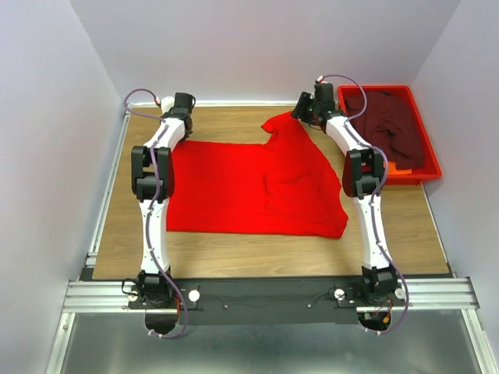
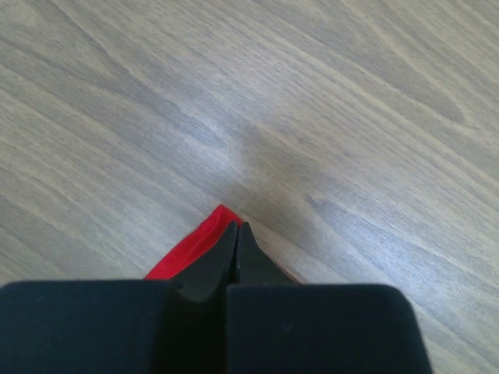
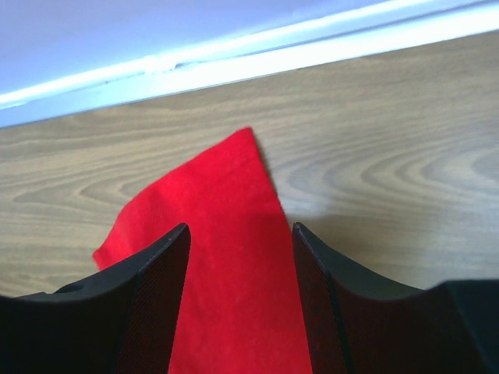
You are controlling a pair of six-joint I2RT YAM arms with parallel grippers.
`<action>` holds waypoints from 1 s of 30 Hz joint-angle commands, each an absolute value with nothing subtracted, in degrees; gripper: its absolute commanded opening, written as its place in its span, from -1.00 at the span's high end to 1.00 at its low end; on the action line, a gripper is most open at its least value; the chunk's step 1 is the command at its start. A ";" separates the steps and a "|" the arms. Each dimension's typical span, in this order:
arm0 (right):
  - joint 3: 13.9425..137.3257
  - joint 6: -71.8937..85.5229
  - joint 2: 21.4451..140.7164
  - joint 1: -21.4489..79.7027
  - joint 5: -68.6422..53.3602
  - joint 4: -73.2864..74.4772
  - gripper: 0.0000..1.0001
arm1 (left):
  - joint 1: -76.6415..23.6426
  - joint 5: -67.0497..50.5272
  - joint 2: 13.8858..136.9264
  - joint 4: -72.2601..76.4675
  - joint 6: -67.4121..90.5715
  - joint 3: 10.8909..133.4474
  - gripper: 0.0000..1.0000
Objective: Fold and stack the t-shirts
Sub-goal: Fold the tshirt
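The bright red t-shirt lies spread flat on the wooden table, with one corner stretched toward the far right. My left gripper is at the shirt's far-left corner. In the left wrist view it is shut, with a red cloth edge pinched at the fingertips. My right gripper is at the shirt's far-right corner. In the right wrist view it is open, its jaws on either side of the red cloth. The dark maroon t-shirt lies crumpled in the tray.
A rigid red plastic tray stands at the far right of the table, with a small orange item at its near edge. White walls close in the table at the back and on both sides. Bare wood lies in front of the shirt.
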State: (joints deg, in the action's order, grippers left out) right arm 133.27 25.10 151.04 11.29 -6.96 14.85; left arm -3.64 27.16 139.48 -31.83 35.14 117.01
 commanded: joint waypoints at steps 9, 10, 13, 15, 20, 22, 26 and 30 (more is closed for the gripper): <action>139.49 26.98 157.15 12.65 1.91 14.41 -0.16 | -3.16 23.03 135.53 -30.24 32.52 113.64 1.00; 138.35 27.07 156.89 13.09 3.15 14.41 -0.15 | -3.16 22.85 135.44 -30.23 32.43 113.47 1.00; 136.85 27.33 156.79 14.67 6.76 15.64 -0.04 | -3.16 21.89 135.00 -29.71 32.26 113.03 1.00; 137.20 27.16 157.32 15.73 7.29 17.13 -0.02 | -3.16 21.45 134.39 -29.01 32.17 112.41 1.00; 137.64 27.95 158.64 16.61 6.68 19.51 0.06 | -3.16 21.18 133.77 -28.04 31.73 111.27 1.00; 136.76 28.12 158.38 16.61 7.03 19.69 0.07 | -3.16 21.01 133.68 -27.95 31.55 111.01 1.00; 135.71 28.21 157.68 16.61 8.08 20.22 0.18 | -3.16 20.66 133.24 -27.42 31.29 110.48 1.00; 136.05 27.78 157.67 16.61 9.22 20.30 0.46 | -3.16 20.57 132.72 -26.54 31.03 109.95 1.00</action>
